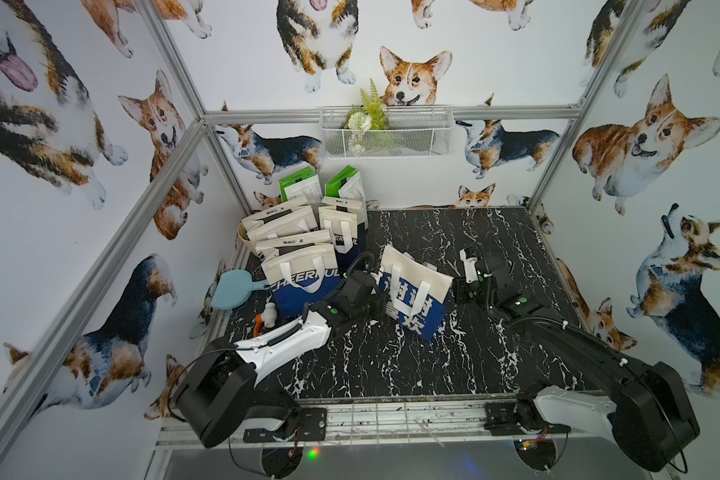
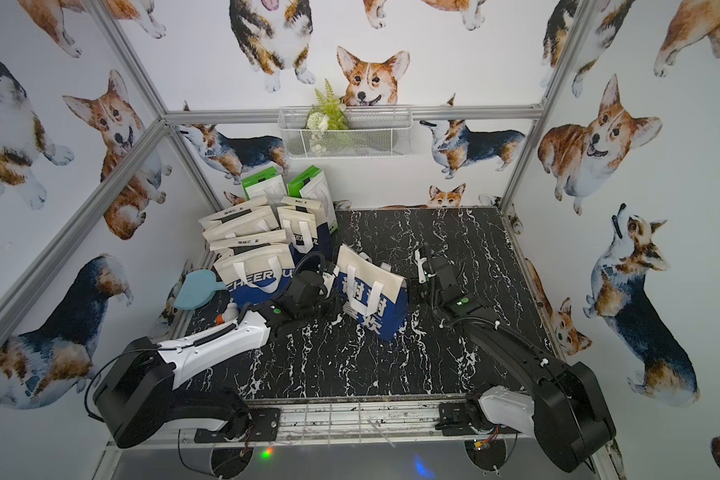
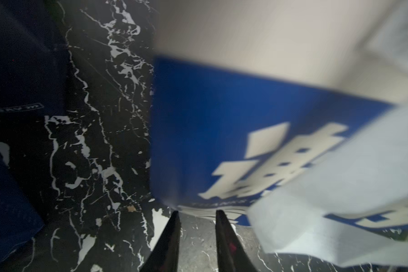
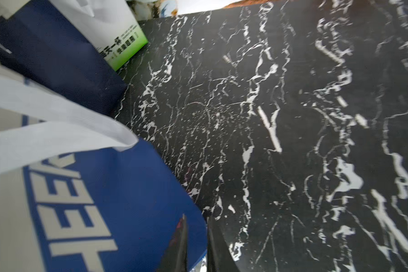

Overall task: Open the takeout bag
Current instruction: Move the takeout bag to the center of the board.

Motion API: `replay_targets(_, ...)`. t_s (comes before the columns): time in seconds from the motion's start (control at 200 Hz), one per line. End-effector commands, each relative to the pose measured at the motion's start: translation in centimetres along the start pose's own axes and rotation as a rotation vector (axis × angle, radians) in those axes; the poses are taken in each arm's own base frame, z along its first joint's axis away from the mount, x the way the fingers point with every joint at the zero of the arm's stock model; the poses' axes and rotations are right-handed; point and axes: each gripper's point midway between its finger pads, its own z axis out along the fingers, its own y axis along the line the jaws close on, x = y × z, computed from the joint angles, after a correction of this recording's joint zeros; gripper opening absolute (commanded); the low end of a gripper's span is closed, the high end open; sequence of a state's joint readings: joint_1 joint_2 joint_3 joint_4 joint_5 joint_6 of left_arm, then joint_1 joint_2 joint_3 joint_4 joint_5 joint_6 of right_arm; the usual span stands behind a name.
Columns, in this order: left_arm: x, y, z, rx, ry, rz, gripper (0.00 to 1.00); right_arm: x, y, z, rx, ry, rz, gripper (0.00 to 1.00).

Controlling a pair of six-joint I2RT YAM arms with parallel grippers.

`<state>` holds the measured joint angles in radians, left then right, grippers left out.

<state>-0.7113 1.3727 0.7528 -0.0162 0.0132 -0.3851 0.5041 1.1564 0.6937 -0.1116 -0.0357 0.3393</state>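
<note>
1. the takeout bag (image 1: pixel 416 291), cream over blue with white handles, stands tilted mid-table on the black marble table (image 1: pixel 391 365), between both grippers.
2. left gripper (image 3: pixel 198 213): jaws a narrow gap apart, tips at the bag's lower edge, table showing through the gap.
3. right gripper (image 4: pixel 196 219): jaws narrow over the bag's blue corner; cannot tell if it is pinched.
4. more bags (image 1: pixel 300 266) crowd the far left corner.

Top views overlook the whole table (image 1: pixel 433 365); wrist cameras hug the bag (image 3: pixel 210 131).
</note>
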Motion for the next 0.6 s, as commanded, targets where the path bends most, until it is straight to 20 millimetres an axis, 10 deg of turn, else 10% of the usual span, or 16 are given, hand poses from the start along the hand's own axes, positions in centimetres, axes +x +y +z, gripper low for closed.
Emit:
replay_targets(0.0, -1.2, 1.1, 0.9, -0.008, -0.027, -0.019, 0.29, 1.2, 3.3, -0.3, -0.206, 0.014, 0.033, 0.17)
replay_targets(0.255, -3.4, 2.4, 2.9, 0.024, -0.03, -0.038, 0.29, 5.1, 7.0, -1.8, -0.369, 0.048, -0.057, 0.16)
replay_targets(0.596, -7.3, -0.9, 7.4, 0.214, 0.048, 0.031, 0.32, 6.5, 10.3, -2.1, -0.501, 0.036, -0.097, 0.16)
